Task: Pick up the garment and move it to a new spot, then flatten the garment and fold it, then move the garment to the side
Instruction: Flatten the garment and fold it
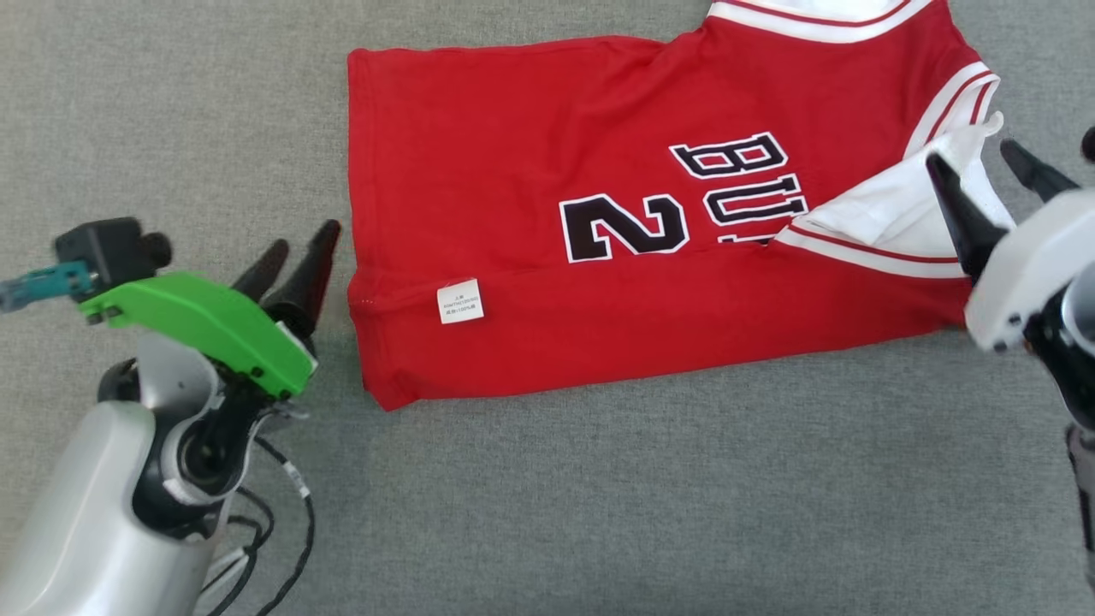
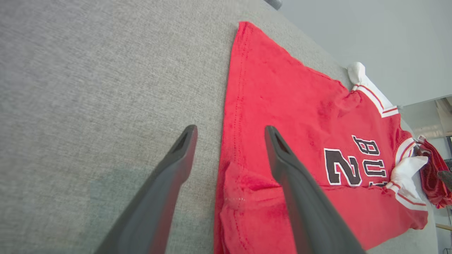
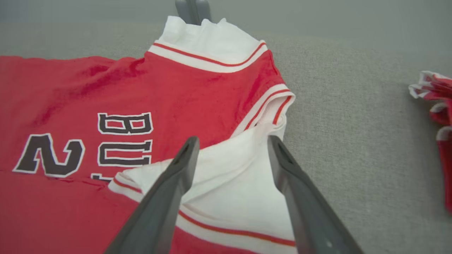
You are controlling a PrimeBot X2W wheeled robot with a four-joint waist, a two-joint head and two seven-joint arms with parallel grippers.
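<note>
Jaws apart on left gripper (image 1: 304,236) and right gripper (image 1: 971,154) — jersey (image 1: 530,154) unheld.

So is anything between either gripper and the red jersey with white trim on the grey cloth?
Nothing visible. The left gripper stands open at the hem edge of the red basketball jersey, the right gripper open over its white lining.

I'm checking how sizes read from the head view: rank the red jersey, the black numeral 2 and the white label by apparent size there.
Largest to smallest:
1. red jersey
2. black numeral 2
3. white label
All lie at similar depth, so nearness doesn't blur the order.
</note>
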